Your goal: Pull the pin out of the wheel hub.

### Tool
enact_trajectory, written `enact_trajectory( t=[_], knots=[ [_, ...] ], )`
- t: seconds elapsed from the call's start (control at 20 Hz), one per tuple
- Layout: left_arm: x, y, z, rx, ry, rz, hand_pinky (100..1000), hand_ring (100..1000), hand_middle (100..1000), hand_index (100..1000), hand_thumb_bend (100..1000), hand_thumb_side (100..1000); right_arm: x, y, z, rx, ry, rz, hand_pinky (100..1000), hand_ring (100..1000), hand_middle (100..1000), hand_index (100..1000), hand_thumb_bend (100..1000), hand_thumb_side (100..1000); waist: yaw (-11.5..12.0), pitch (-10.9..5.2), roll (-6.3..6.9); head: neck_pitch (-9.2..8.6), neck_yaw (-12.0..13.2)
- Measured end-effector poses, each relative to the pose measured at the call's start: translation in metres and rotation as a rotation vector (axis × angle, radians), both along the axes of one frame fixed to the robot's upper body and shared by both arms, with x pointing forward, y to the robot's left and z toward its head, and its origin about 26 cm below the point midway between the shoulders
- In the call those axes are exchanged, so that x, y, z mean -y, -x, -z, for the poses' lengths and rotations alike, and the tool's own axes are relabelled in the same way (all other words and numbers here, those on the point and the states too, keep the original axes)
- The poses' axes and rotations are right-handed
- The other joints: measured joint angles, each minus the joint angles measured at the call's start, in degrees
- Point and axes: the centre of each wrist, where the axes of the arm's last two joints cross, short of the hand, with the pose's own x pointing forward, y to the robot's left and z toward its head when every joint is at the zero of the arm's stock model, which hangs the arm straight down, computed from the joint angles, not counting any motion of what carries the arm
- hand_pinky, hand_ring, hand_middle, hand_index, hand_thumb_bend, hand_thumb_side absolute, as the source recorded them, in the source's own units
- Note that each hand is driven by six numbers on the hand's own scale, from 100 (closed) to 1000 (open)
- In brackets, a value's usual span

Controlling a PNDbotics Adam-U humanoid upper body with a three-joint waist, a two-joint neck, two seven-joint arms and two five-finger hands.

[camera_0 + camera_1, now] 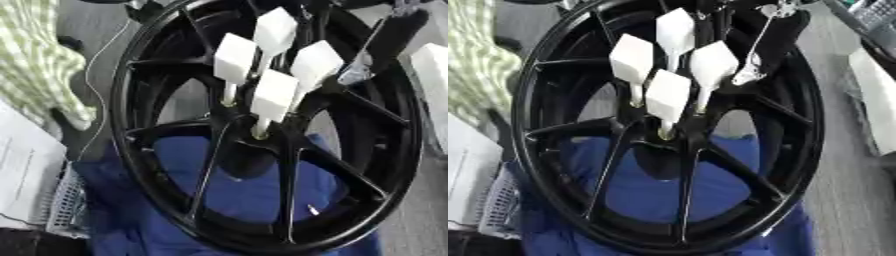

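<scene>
A black spoked wheel hub [289,165] fills both views, lying tilted on a blue cloth. Several white pins with flat, square-ish heads stand in the holes around its centre: the nearest pin [273,96], one on the left [234,59], one at the back [275,31] and one on the right [315,62]. From the upper right corner a black and silver part of my right hand [385,42] reaches in over the rim. Its silver tip lies just right of the right-hand pin, and I cannot see whether they touch. My left hand is in no view.
The blue cloth [245,190] lies under the wheel. A green checked fabric [39,55] hangs at the left, with white sheets [22,175] and a wire basket [66,205] below it. A white block [433,70] sits at the right edge.
</scene>
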Motion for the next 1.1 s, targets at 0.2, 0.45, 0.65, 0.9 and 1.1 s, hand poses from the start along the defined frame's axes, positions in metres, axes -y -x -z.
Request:
enact_trajectory(
  t=[0.2, 0.45, 0.65, 0.9, 1.1],
  knots=[
    [-0.0001, 0.0002, 0.0004, -0.002, 0.001, -0.002, 787, 707, 700, 784, 544, 640, -0.0002, 0.0006, 0.0023, -0.006, -0.007, 0.007, 687, 599, 596, 661, 510, 204, 0.0, -0.02, 0.0, 0.0, 0.0],
    [-0.0004, 0.0004, 0.0009, -0.004, 0.001, -0.003, 788, 707, 699, 781, 544, 640, -0.0005, 0.0008, 0.0048, -0.016, -0.019, 0.013, 685, 589, 585, 652, 492, 181, 0.0, -0.04, 0.0, 0.01, 0.0],
    [-0.0005, 0.0006, 0.0013, -0.005, 0.001, -0.004, 788, 707, 698, 780, 546, 640, -0.001, 0.0015, 0.0059, -0.022, -0.041, 0.016, 681, 576, 568, 642, 472, 169, -0.01, -0.04, 0.01, 0.03, 0.0],
    [-0.0011, 0.0003, 0.0023, -0.01, 0.002, -0.007, 788, 707, 699, 779, 547, 639, -0.003, 0.0044, 0.0049, -0.025, -0.074, 0.011, 679, 570, 545, 625, 446, 137, -0.06, -0.05, 0.01, 0.04, 0.02],
    [-0.0015, 0.0001, 0.0028, -0.012, 0.003, -0.009, 789, 708, 700, 779, 547, 639, -0.0023, 0.0096, 0.0022, -0.028, -0.101, 0.003, 676, 567, 533, 613, 381, 124, -0.11, -0.09, 0.01, 0.09, 0.06]
  ],
)
